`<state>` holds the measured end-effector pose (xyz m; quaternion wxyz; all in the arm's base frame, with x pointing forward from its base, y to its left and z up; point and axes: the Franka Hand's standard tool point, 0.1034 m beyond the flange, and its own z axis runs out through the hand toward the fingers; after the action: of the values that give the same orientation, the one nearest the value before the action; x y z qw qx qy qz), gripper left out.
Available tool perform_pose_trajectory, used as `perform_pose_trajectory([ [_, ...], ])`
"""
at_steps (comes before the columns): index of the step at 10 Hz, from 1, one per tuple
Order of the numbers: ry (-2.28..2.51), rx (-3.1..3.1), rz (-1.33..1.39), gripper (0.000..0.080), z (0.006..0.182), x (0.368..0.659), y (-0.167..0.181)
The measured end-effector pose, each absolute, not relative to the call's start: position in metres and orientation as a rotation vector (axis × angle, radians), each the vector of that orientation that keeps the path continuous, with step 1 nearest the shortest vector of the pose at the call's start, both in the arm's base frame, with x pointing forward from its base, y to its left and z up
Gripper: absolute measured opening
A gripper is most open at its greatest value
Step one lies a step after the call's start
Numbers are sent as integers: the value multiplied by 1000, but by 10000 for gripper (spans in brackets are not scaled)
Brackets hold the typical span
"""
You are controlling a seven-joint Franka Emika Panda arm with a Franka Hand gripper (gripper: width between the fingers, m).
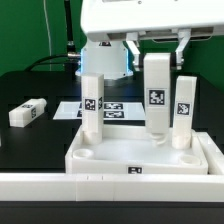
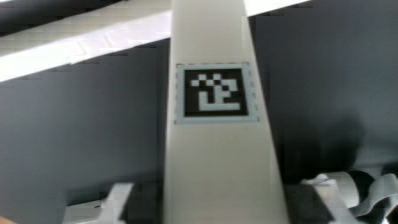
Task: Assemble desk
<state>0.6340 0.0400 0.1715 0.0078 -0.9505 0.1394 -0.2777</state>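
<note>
Two of four legs stand on the desk panel [image 1: 110, 158], one leg [image 1: 92, 105] at the exterior view's left, another leg [image 1: 184, 110] at its right and between them the middle leg [image 1: 157, 95] is held above the panel, clamped by the claw [image 1: 157, 50], while the loose leg [image 1: 27, 113] lies on the table [image 1: 30, 148], yet to be fitted.

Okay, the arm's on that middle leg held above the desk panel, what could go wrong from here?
One: the gripper grips the middle leg close beside the right leg; a sideways slip could knock that neighbour over. Two: if the middle leg is set down tilted or off its socket in the desk panel, pushing or turning it may jam it or shift the panel.
</note>
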Motion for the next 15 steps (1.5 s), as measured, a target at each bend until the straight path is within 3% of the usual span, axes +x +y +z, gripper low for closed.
perform_pose_trajectory([
  [4, 438, -2973, -861, 290, 169, 633, 42],
  [8, 311, -2990, -831, 290, 154, 615, 89],
  [15, 106, -3059, -820, 290, 150, 622, 82],
])
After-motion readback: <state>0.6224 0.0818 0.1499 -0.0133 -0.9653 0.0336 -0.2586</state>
